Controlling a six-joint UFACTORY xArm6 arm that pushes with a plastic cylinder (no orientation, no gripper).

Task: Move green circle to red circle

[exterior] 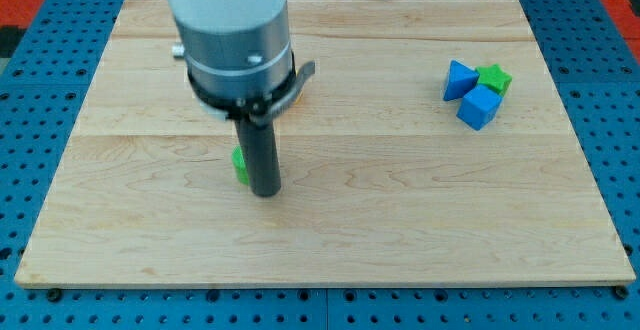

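My tip touches the mostly hidden green block on the wooden surface; it carries no fingers.

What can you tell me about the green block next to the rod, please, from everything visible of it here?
Only a sliver of the green block shows, peeking out at the view's left of the dark rod, just above my tip. It is bright green and looks like a solid painted piece; its shape cannot be made out, as the rod hides most of it. It lies flat on the wooden board, left of centre, and appears to touch the rod. A mostly hidden yellow-orange block is a little way behind it.
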